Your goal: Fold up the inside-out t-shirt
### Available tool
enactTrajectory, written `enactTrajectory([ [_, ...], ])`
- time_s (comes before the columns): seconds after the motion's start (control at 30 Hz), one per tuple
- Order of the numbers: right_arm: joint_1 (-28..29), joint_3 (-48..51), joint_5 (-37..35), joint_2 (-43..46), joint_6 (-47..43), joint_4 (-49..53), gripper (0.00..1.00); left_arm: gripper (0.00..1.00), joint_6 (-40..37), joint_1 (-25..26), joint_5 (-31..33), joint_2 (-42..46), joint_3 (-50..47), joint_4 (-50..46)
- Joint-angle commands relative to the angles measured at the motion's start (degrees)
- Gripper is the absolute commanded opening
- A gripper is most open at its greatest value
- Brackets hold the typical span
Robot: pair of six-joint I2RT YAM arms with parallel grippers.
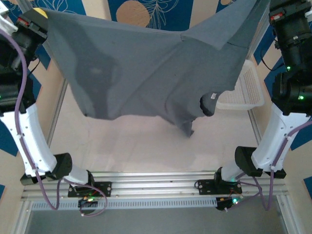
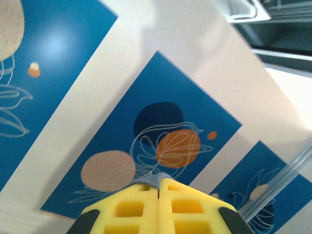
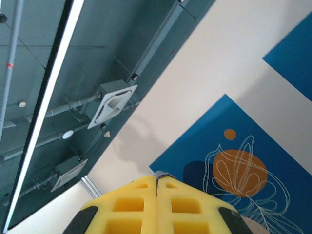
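The t-shirt (image 1: 146, 68) hung spread in the air above the bench (image 1: 146, 141), stretched wide between its two raised upper corners, its lower edge sagging and a bunched part dangling right of centre. The left pincer (image 2: 158, 184) was clamped on one corner, a sliver of grey cloth showing at its yellow tips. The right pincer (image 3: 157, 178) was closed tight on the other corner. A white basket (image 1: 248, 90) sat on the bench behind the shirt's right side, partly hidden.
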State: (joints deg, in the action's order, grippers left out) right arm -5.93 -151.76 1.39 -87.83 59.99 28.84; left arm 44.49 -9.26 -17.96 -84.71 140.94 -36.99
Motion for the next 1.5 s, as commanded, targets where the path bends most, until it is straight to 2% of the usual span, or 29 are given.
enactTrajectory([
  [0.0,-0.4,-0.2,-4.0,1.4,-1.5,-5.5,0.0,0.0,-1.2,-0.1,2.2,2.1,2.0,3.7],
  [0.13,-0.1,-0.3,-3.2,-2.4,-2.1,-7.8,0.0,0.0,-1.5,-0.1,2.4,-1.3,2.1,2.8],
  [0.33,0.2,-8.5,-0.2,-16.4,-1.6,-10.3,0.0,0.0,-0.4,-0.1,0.6,-11.2,2.3,5.9],
  [0.47,1.2,-11.4,-0.9,-22.2,1.6,-13.0,0.0,0.0,1.5,-0.1,-1.6,-18.9,10.5,7.6],
  [0.53,2.1,-12.3,-1.0,-23.2,2.0,-14.2,0.0,0.0,2.5,-0.1,-2.1,-21.0,13.9,7.7],
  [0.67,4.0,-13.0,-3.6,-21.1,-0.5,-15.8,0.0,0.0,3.6,-0.1,-3.5,-19.7,15.7,9.9],
  [0.77,1.7,-12.6,-3.1,-19.0,4.9,-15.9,0.0,0.0,3.0,-0.1,-3.7,-17.1,16.2,10.7],
  [0.9,-1.6,-11.0,2.0,-17.6,10.8,-12.3,0.0,0.0,0.7,-0.1,-4.0,-14.7,14.6,8.1],
  [0.97,-1.8,-8.0,5.9,-17.1,10.8,-8.1,0.0,0.0,-0.6,0.0,-5.3,-12.9,8.5,6.1],
  [1.03,-2.0,-1.4,12.1,-16.0,10.3,-4.1,0.0,0.0,-1.3,0.1,-8.2,-9.9,-3.4,5.3],
  [1.13,-2.1,16.4,25.0,-12.9,9.0,-1.9,0.0,0.0,-2.2,0.4,-14.4,-4.4,-28.6,9.6],
  [1.23,-0.1,40.6,34.4,-9.3,7.4,-8.3,0.0,0.0,-2.3,1.2,-14.8,0.6,-54.1,19.9],
  [1.3,1.5,55.9,34.1,-7.0,5.9,-12.0,0.0,0.0,-1.0,1.9,-15.7,1.5,-67.1,27.4],
  [1.4,2.8,73.0,29.9,-5.0,5.3,-16.5,0.0,0.0,0.5,3.5,-16.0,-1.0,-76.9,30.2],
  [1.47,2.9,79.9,29.6,-5.2,5.8,-19.1,0.0,0.0,0.4,4.6,-14.5,-3.3,-80.9,29.4],
])
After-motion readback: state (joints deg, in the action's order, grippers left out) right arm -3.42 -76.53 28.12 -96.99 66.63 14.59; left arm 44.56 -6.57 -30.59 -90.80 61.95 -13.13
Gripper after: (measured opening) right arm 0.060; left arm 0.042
